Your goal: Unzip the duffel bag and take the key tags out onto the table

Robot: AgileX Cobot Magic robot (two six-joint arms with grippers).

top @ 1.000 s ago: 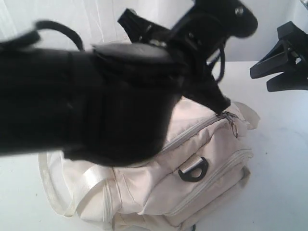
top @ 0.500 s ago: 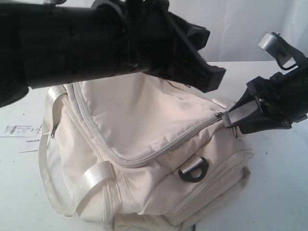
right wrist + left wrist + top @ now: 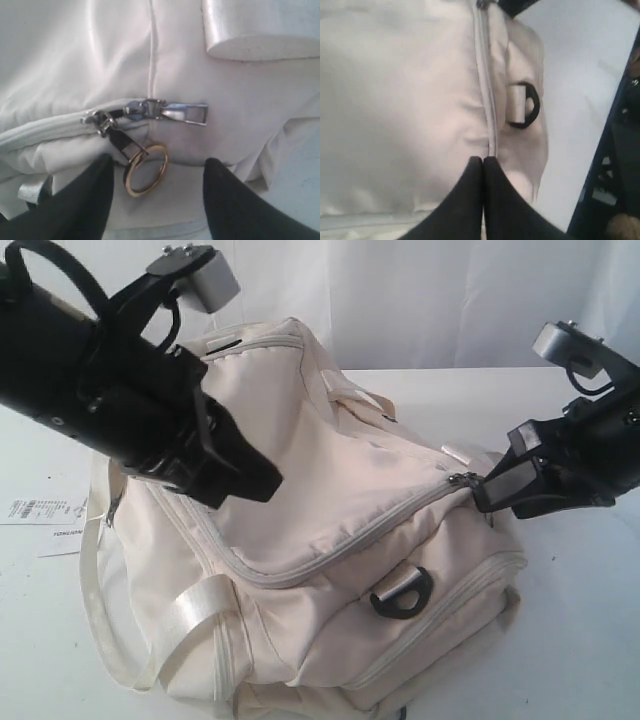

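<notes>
Looking at the right end of the duffel bag [image 3: 330, 540], parked mid-bench [image 3: 580, 630] with the visible top track closed. Right gripper [image 3: 488, 492] fingers apart, nothing held, nosed in at that end, just right of the sliders. From the right wrist view: silver pull tab [image 3: 182, 112] lying flat on the fabric just ahead of the open fingers, pointing away from the closed track. Second slider [image 3: 102, 120] butted against it, carrying a dark tab with a gold ring [image 3: 146, 169] dangling squarely between the two fingers. Left gripper [image 3: 262, 485] fingers pressed together, tip hovering above the top panel beside the zip [image 3: 330, 552], left of centre. Zip long axis running from the sliders at the right end toward near-left, then bending back along the left side. Pulls directly ahead of the right gripper, well apart from the left one; right arm clearly the nearer. Likely next: close on ring or tab, drag leftward along the track, left gripper anchoring the panel. Black D-ring [image 3: 402, 592] on the near side below the track, out of the path. Key tags not in view, presumably inside. Paper label [image 3: 40, 510] flat on the bench at the left edge, not the target.
</notes>
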